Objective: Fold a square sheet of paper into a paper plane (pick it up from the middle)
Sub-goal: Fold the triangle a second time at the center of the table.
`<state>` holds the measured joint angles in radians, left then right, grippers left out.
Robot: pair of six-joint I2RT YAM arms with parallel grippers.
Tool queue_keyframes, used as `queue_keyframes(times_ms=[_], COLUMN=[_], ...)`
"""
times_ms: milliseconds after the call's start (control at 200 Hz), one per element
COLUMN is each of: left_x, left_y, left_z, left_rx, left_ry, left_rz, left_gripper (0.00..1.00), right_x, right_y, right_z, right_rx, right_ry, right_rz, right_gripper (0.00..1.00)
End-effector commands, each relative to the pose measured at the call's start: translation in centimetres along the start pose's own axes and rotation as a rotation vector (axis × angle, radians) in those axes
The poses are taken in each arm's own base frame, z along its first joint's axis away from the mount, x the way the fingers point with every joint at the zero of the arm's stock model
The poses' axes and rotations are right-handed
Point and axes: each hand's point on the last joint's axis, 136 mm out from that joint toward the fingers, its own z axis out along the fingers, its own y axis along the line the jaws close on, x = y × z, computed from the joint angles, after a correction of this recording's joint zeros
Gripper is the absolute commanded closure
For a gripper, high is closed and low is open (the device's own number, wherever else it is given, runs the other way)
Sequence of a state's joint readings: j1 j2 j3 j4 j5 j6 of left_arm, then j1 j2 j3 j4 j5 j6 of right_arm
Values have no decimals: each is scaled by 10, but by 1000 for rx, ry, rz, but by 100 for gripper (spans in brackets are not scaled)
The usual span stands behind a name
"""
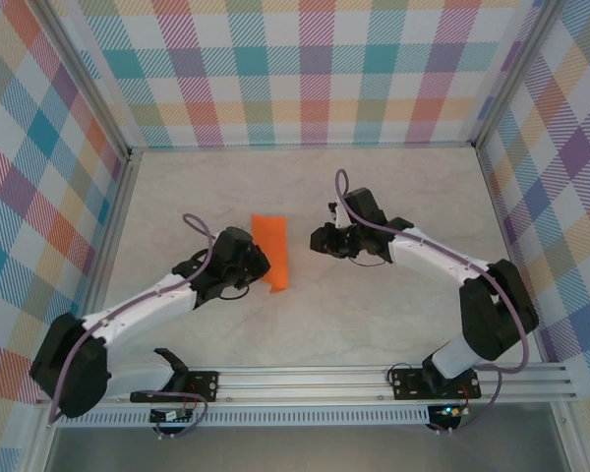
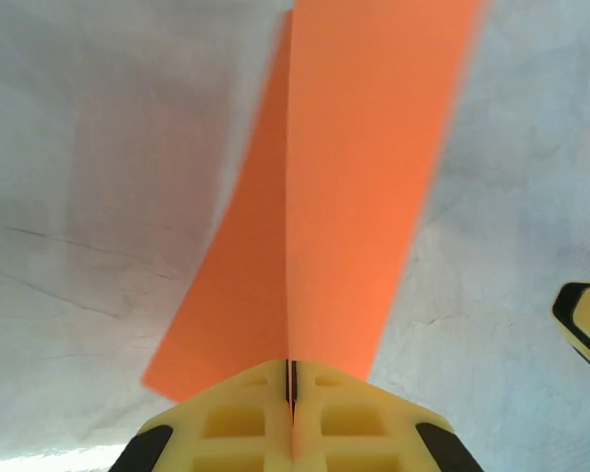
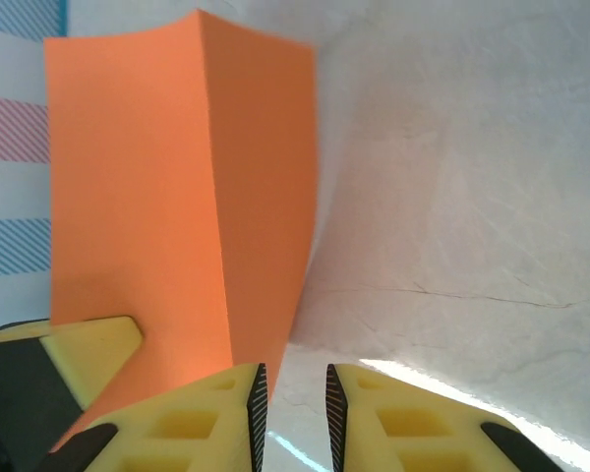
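The square sheet of paper (image 1: 271, 251) is bright orange and folded over into a long narrow strip near the table's middle. My left gripper (image 1: 262, 276) is shut on its near end. In the left wrist view the paper (image 2: 344, 197) runs away from the pinched jaws of my left gripper (image 2: 292, 388), with a crease down its middle. My right gripper (image 1: 321, 239) hovers just right of the strip. Its jaws stand a little apart with only table between them. In the right wrist view the paper (image 3: 177, 197) lies left of my right gripper (image 3: 293, 403).
The table (image 1: 393, 324) is pale and marbled, boxed in by plaid walls (image 1: 305, 69) at the back and both sides. A metal rail (image 1: 305, 379) runs along the near edge. A left fingertip (image 3: 88, 344) shows beside the paper in the right wrist view.
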<state>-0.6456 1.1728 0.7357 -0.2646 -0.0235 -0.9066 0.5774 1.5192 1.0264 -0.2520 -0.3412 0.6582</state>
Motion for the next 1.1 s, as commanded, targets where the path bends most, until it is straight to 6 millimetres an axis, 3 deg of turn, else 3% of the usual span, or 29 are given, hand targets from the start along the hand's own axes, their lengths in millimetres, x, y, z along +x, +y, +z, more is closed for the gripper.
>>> queue_keyframes(times_ms=[0,100,175,290,440,625,825,1095], left_x=[-20,-28,-27,-11,23,46,58,61], left_y=[24,22,18,7,-2,-7,-3,15], left_z=[-37,-55,-55,-31,20,63,78,91], left_rx=[-163,-189,-194,-147,-73,-9,-1,-76], left_ry=[-88,-102,-80,32,212,288,312,308], left_rz=[63,107,138,192,265,337,323,255], left_gripper=[95,94,94,93,93,94,94,94], right_x=[-3,-3,-2,0,3,8,17,39], right_y=[8,8,7,2,-5,-16,-27,-34], right_z=[-10,-10,-8,-4,3,10,26,71], right_rx=[-12,-11,-13,-6,7,32,38,41], right_ry=[-28,-28,-26,-15,-4,9,61,199], right_rz=[-7,-8,-5,0,9,21,51,100], right_gripper=[74,73,73,73,73,73,74,80])
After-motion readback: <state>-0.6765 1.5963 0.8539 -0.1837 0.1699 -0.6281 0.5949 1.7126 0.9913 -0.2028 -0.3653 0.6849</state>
